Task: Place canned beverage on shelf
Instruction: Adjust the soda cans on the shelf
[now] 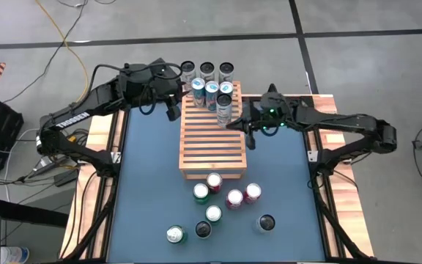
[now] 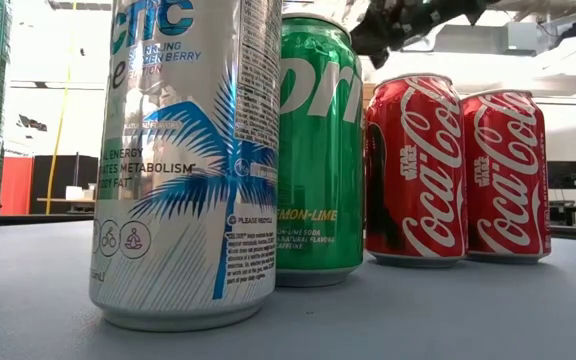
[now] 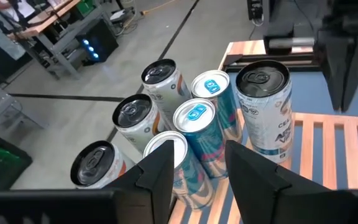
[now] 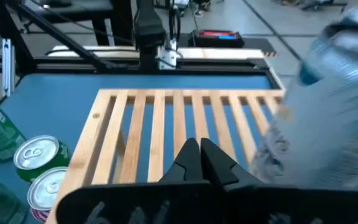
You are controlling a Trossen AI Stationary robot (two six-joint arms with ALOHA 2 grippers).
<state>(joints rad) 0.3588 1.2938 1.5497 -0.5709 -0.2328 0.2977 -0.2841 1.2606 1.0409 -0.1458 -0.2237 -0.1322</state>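
Observation:
The shelf (image 1: pixel 212 143) is a slatted wooden rack lying flat in the middle of the blue table. Several canned beverages stand upright on its far end, among them a tall white can (image 1: pixel 224 108) and three blue cans (image 3: pixel 194 115). My left gripper (image 1: pixel 176 103) is open at the shelf's far left corner. Its fingers (image 3: pixel 157 174) stand apart, touching no can. My right gripper (image 4: pixel 201 163) is shut and hovers over the shelf's right side (image 1: pixel 239 123), beside the tall can (image 4: pixel 334 93), holding nothing.
Three dark-topped cans (image 1: pixel 207 71) stand in a row on the shelf along its far edge. Near the table's front edge stand several more: two silver cans (image 2: pixel 183 160), three green ones (image 2: pixel 318 150) and three red ones (image 2: pixel 458 170). The shelf's near half (image 4: pixel 166 124) is bare slats.

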